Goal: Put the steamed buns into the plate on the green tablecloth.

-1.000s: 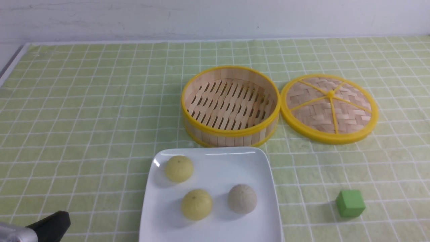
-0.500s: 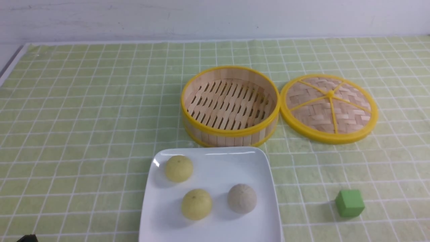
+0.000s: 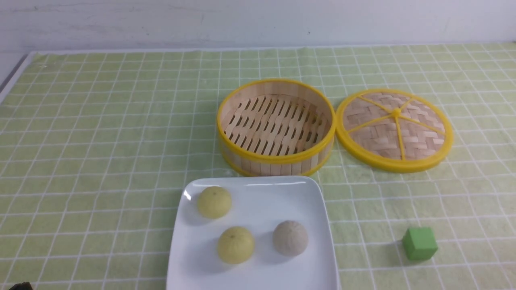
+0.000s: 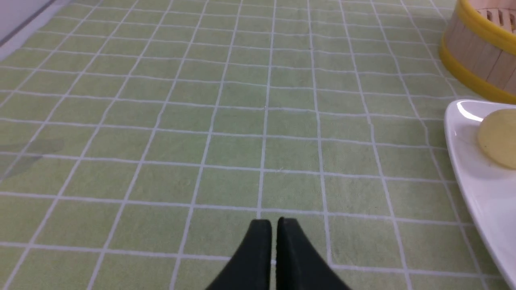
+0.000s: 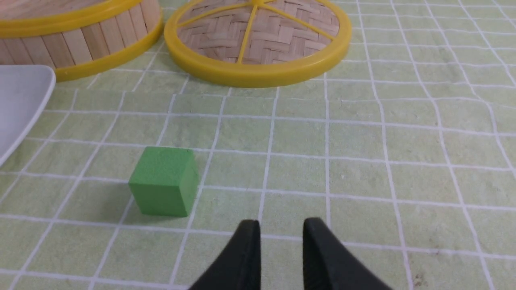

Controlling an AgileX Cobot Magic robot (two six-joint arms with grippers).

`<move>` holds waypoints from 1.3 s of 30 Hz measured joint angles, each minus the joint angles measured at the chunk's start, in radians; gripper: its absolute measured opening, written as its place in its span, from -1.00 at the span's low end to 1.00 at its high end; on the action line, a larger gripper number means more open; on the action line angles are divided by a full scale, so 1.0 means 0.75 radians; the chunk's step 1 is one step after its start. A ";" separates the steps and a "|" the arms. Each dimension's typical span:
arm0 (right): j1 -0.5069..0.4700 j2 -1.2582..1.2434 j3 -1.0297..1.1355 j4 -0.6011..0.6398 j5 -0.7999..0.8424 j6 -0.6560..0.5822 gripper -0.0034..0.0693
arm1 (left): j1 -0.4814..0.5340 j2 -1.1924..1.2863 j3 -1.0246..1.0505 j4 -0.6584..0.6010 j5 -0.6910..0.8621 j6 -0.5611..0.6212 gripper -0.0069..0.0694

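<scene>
Three steamed buns lie on the white square plate [image 3: 262, 201] on the green tablecloth [image 3: 100, 141]: two pale yellow ones [image 3: 214, 201] [image 3: 236, 244] and a beige one [image 3: 290, 237]. My left gripper [image 4: 274, 223] is shut and empty, low over bare cloth to the left of the plate [image 4: 479, 189]. One yellow bun [image 4: 500, 139] shows at that view's edge. Only a dark tip of the left gripper [image 3: 20, 286] shows in the front view. My right gripper [image 5: 281, 225] is slightly open and empty, over cloth near the green cube [image 5: 163, 181]. It is out of the front view.
An empty round bamboo steamer basket [image 3: 276, 161] stands just behind the plate, with its woven lid [image 3: 395, 129] lying flat to its right. The green cube [image 3: 420, 243] sits right of the plate. The table's left edge [image 3: 12, 76] runs at the far left.
My left gripper has drawn back toward the bottom left corner of the front view, and now only a sliver shows. The buns, plate, basket and lid have not moved.
</scene>
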 joint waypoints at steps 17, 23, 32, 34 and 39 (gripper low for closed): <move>0.000 0.000 0.000 0.000 0.002 0.000 -0.34 | 0.000 0.000 0.000 0.000 0.001 0.000 -0.66; 0.000 0.000 0.000 0.000 0.002 0.000 -0.31 | 0.000 0.000 0.000 0.000 0.001 0.000 -0.63; 0.000 0.000 0.000 0.000 0.002 0.000 -0.29 | 0.000 0.000 0.000 0.000 0.001 -0.001 -0.63; 0.000 0.000 0.000 0.000 0.002 0.000 -0.29 | 0.000 0.000 0.000 0.000 0.001 -0.001 -0.63; 0.000 0.000 0.000 0.000 0.002 0.000 -0.26 | 0.000 0.000 0.000 0.000 0.001 -0.001 -0.62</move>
